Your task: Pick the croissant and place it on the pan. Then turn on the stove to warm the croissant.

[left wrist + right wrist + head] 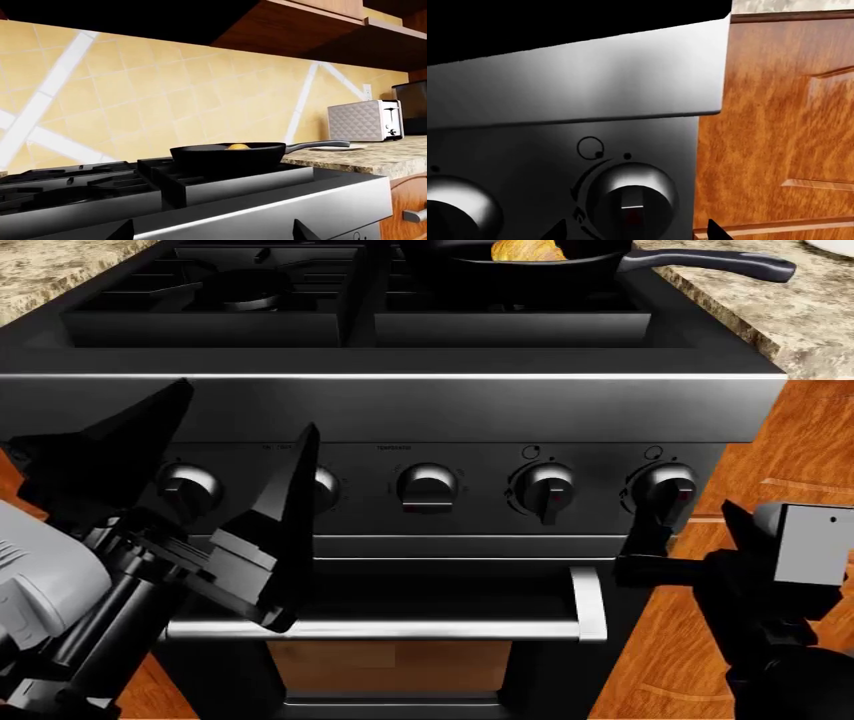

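Observation:
The golden-brown croissant [527, 250] lies in the black pan [461, 267] on the stove's front right burner, handle pointing right. The left wrist view shows the same pan [227, 159] and croissant [237, 146]. The black stove [400, 405] has a row of silver-black knobs. My left gripper [244, 408] is open and empty in front of the two left knobs. My right gripper [681, 525] is open at the rightmost knob [663, 485]. In the right wrist view its fingertips flank that knob [630, 200]; I cannot tell whether they touch it.
A steel oven handle [400, 628] runs below the knobs. Wooden cabinet doors [801, 440] stand right of the stove. On the granite counter [360, 161] to the right are a white toaster [363, 120] and a white plate [333, 148].

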